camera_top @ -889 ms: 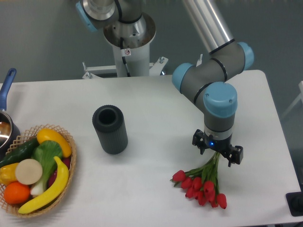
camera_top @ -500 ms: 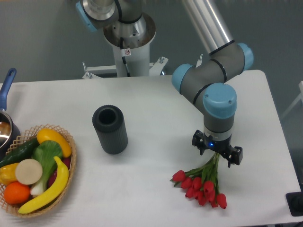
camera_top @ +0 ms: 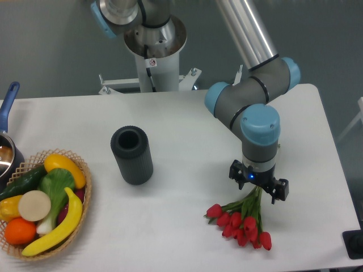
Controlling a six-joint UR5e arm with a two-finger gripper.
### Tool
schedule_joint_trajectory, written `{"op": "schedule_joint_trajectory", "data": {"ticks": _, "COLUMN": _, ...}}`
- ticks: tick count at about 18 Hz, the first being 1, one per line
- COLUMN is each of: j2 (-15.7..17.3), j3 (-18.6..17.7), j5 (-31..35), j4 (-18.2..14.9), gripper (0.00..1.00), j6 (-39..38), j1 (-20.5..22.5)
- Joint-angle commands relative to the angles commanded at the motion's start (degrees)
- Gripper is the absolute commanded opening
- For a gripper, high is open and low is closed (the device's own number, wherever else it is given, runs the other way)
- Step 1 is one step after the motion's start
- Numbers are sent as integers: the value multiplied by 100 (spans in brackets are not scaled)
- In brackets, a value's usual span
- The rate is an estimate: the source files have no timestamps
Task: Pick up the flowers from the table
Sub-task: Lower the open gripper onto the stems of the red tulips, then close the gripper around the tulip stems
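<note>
Camera: the claw (camera_top: 258, 191) points down over the green stems of the flowers (camera_top: 240, 220), open above them with its fingertips spread apart; the red buds lie on the white tabletop (camera_top: 187, 130); a dark cylinder (camera_top: 131, 154) stands well left.

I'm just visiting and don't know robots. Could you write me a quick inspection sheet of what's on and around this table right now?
Surface: white table, smooth, with rounded corners.
Job's things: flowers, a bunch of red tulips lying near the front right, stems pointing up toward the arm.
Clutter: dark cylinder standing upright mid-table; basket of produce at the left edge; pot with a blue handle behind it.
Grippers: gripper directly over the stem ends; it is open.
Cables: nothing seen.
Surroundings: robot base behind the table, grey wall; a dark object at the lower right corner.
</note>
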Motion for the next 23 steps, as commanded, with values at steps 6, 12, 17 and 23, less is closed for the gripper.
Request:
{"op": "schedule_joint_trajectory", "data": {"ticks": 6, "j2": -114, "j3": 61, "j5": -9, "j4": 0, "gripper": 100, "j6": 0, "j1": -9}}
{"op": "schedule_joint_trajectory", "data": {"ticks": 12, "j2": -457, "j3": 308, "j5": -9, "j4": 44, "gripper": 93, "j6": 17, "j1": -114}}
{"op": "schedule_joint_trajectory", "data": {"ticks": 17, "j2": -370, "j3": 229, "j5": -26, "j4": 35, "gripper": 0, "j6": -96, "j1": -158}}
{"op": "schedule_joint_trajectory", "data": {"ticks": 23, "j2": -176, "j3": 202, "j5": 18, "j4": 35, "gripper": 0, "j6": -237, "j1": -158}}
